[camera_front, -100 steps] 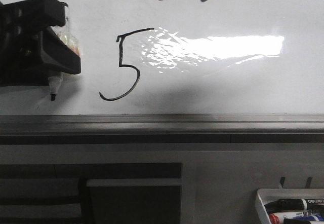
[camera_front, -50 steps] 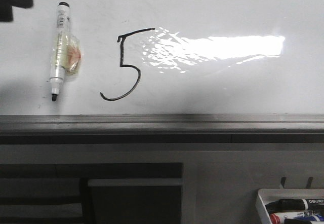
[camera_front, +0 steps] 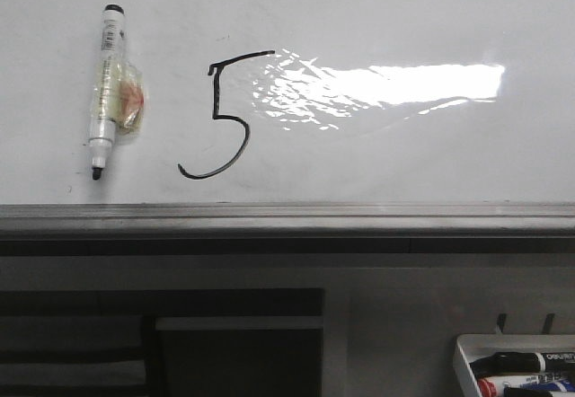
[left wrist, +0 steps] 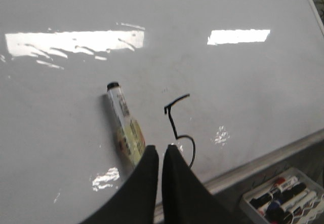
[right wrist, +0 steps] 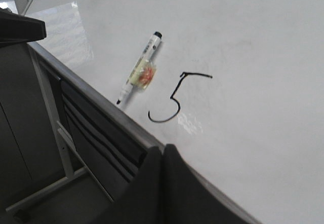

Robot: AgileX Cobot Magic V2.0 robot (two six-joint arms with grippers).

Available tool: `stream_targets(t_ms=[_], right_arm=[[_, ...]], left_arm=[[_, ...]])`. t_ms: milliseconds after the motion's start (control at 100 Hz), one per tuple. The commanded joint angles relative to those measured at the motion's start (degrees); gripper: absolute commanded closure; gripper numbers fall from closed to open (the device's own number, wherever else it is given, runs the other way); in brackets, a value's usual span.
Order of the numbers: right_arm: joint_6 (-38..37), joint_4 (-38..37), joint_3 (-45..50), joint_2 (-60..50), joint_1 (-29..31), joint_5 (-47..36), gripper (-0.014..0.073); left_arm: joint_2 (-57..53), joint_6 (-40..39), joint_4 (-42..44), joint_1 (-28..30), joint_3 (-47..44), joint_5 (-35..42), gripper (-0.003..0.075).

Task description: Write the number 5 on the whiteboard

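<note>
You see the number 5 (camera_front: 219, 114) finished on the whiteboard (camera_front: 404, 20), so the writing seems done. The marker (camera_front: 105, 87) lies flat just left of the 5, uncapped, tip toward the grey ledge (camera_front: 287, 219), probably put down because it is not needed. Away from the 5, the left gripper (left wrist: 161, 155) and right gripper (right wrist: 162, 155) are both pressed together, holding nothing.

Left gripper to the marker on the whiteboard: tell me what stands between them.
Nothing visible does. In the left wrist view the shut left gripper hangs just short of the marker, with only bare whiteboard between. The number 5 lies beside the marker, off that path.
</note>
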State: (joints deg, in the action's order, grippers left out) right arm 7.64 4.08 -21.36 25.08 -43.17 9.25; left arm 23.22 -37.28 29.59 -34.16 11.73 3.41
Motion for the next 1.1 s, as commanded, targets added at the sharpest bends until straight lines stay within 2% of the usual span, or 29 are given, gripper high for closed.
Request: stream_targets(t_ms=[0, 230, 890, 959, 1089], right_arm=[[0.3, -0.5, 3.5, -5.3, 0.3, -4.7, 0.0653], [0.3, -0.5, 9.8, -15.5, 0.3, -4.5, 0.0654], [0.3, -0.5, 9.8, -16.1, 0.3, -4.8, 0.0654], [0.3, -0.5, 9.8, -16.1, 0.3, -4.8, 0.0654], [0.3, -0.5, 9.8, -16.1, 0.3, -4.8, 0.0654]], left_arm=[[-0.9, -0.5, 2.3, -0.1, -1.7, 7.2, 0.0741], [-0.9, -0.5, 2.7, -0.1, -5.0, 12.8, 0.0741], [-0.9, -0.5, 2.4, -0.1, -5.0, 12.7, 0.0741], [-0.9, -0.5, -1.5, -0.1, -5.0, 12.7, 0.0741], [-1.4, -0.5, -18.9, -0.1, -4.7, 7.9, 0.0741]])
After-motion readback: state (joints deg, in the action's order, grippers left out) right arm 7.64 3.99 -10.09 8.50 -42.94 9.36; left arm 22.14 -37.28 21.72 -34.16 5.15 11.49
